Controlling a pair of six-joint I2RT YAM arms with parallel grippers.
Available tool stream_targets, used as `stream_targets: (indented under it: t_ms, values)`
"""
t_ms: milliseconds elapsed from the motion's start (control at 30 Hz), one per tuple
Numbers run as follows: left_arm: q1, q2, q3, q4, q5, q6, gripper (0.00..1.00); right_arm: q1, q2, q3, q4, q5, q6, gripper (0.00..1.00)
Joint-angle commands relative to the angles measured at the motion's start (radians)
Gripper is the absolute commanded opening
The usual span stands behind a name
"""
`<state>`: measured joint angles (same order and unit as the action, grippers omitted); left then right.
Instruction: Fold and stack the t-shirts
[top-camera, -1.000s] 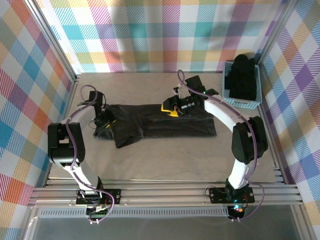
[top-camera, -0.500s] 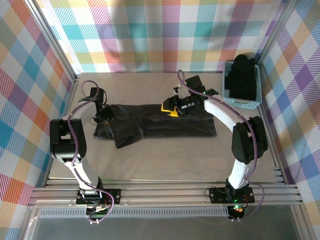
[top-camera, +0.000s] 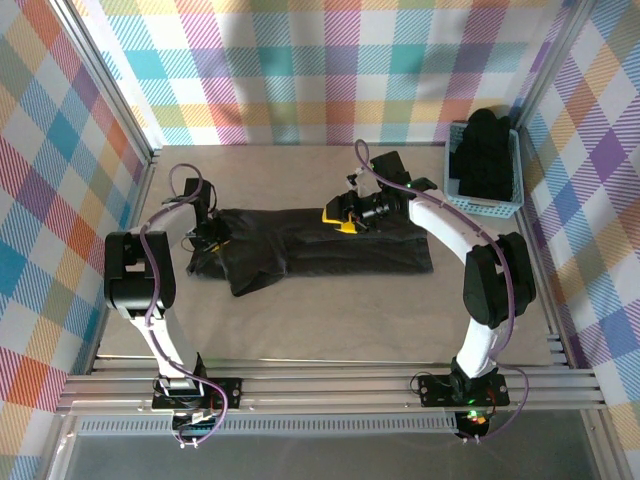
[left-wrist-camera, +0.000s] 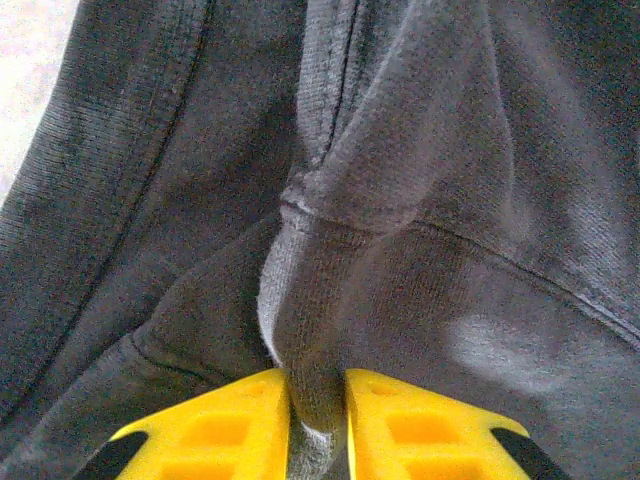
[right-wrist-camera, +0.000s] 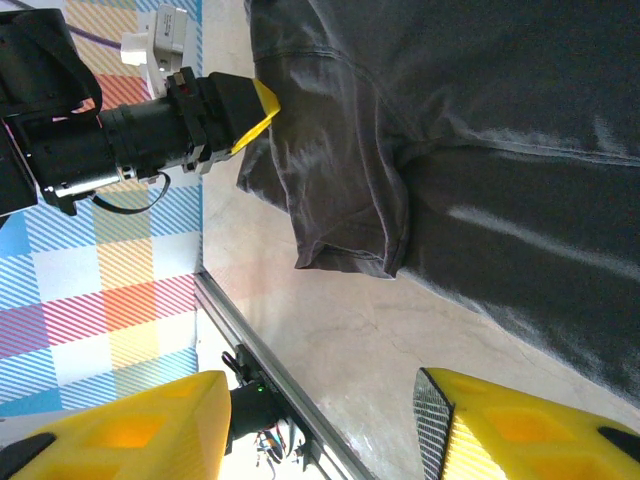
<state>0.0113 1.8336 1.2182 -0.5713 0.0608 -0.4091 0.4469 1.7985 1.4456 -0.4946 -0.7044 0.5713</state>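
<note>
A black t-shirt (top-camera: 320, 255) lies spread lengthwise across the middle of the table. My left gripper (top-camera: 213, 240) is down at its left end. In the left wrist view its yellow fingers (left-wrist-camera: 220, 430) pinch an upright fold of the t-shirt (left-wrist-camera: 450, 200), so the left gripper (left-wrist-camera: 317, 425) is shut on the fabric. My right gripper (top-camera: 338, 217) hovers above the shirt's far edge near the middle. Its jaws stand open with nothing between them, and the t-shirt lies below the right gripper (right-wrist-camera: 320, 430). More black t-shirts (top-camera: 485, 150) are piled in the basket.
A light blue lattice basket (top-camera: 487, 207) stands at the back right corner. Bare table (top-camera: 330, 320) stretches in front of the shirt to the metal rail (top-camera: 330, 385). Plaid walls close in the left, back and right sides.
My left gripper has closed on a fold at the shirt's left end, and its arm has shifted slightly towards the back. The right arm has stayed still.
</note>
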Motion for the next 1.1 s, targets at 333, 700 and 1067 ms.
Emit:
stream_targets:
  t_ms: [333,700,1067]
  values:
    - [-0.008,-0.063,0.092,-0.120,-0.042,-0.010,0.00,0.004,0.032,0.023,-0.012,-0.009,-0.001,0.51]
    - [-0.008,0.118,0.449,-0.372,-0.026,-0.029,0.00,0.005,0.033,0.018,-0.018,-0.008,-0.006,0.51]
    - [-0.007,0.232,0.554,-0.438,-0.159,0.011,0.05,0.001,0.024,0.000,-0.019,0.014,-0.008,0.51]
